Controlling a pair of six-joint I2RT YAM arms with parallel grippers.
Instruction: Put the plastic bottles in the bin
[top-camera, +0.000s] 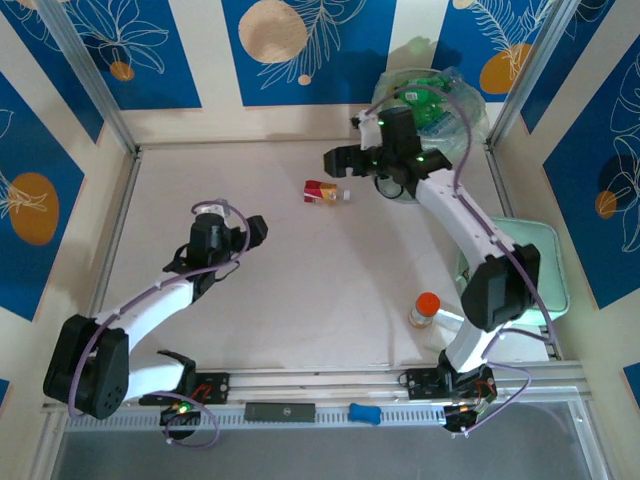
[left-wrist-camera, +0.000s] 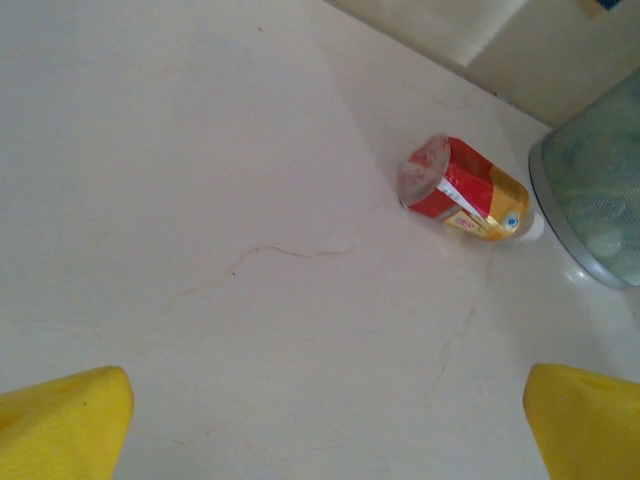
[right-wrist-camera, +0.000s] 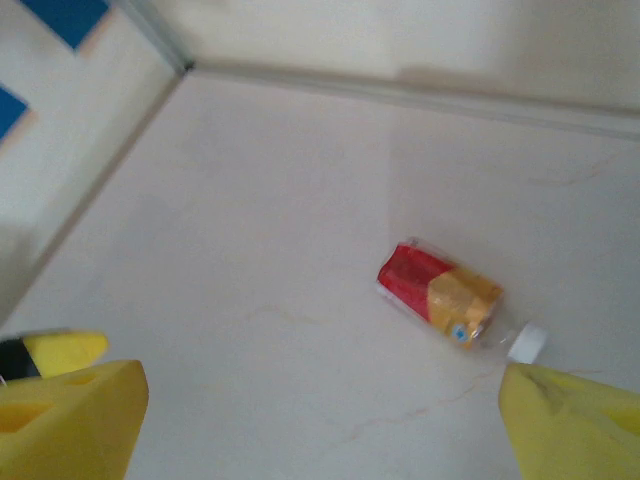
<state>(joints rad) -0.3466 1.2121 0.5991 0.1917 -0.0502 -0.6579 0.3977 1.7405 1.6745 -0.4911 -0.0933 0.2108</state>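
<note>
One plastic bottle (top-camera: 325, 192) with a red-and-gold label and a white cap lies on its side on the table, a little left of the bin (top-camera: 432, 100). The bin stands at the back right, lined with a clear bag, with green bottles inside. My right gripper (top-camera: 350, 140) hovers open just above and right of the lying bottle, which appears ahead of its yellow fingers (right-wrist-camera: 575, 420) as the bottle (right-wrist-camera: 440, 292). My left gripper (top-camera: 237, 216) is open over bare table, well short of the bottle (left-wrist-camera: 465, 190), with the bin wall (left-wrist-camera: 595, 200) beyond it.
A squat clear container with an orange cap (top-camera: 427, 308) stands near the right arm's base. A flat mint-green tray (top-camera: 548, 262) lies at the right edge. Walls enclose the table on the left, back and right.
</note>
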